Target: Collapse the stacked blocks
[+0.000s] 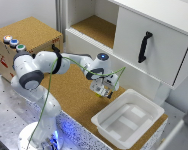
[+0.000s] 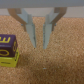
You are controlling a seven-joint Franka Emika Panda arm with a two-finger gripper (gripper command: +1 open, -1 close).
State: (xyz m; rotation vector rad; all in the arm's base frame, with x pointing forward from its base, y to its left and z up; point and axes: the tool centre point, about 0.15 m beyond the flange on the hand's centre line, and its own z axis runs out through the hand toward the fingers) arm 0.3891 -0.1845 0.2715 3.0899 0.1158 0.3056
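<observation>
Wrist view shows the stacked blocks [image 2: 9, 51]: a dark purple cube with yellow lettering sitting on a yellow one, both small and square-edged, on the grainy cork bench [image 2: 55, 67] just beside the fingers [image 2: 31, 31]. Grey and tapered, these stand slightly apart, holding nothing, touching neither block.

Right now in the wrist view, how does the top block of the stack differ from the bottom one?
The top block is dark purple with yellow lettering; the bottom block is plain yellow on the faces that show. The top block rests on the bottom block, which sits on the cork surface. Both are boxy, are cut off by the picture's edge, and lie beside the gripper, not between its fingers.
</observation>
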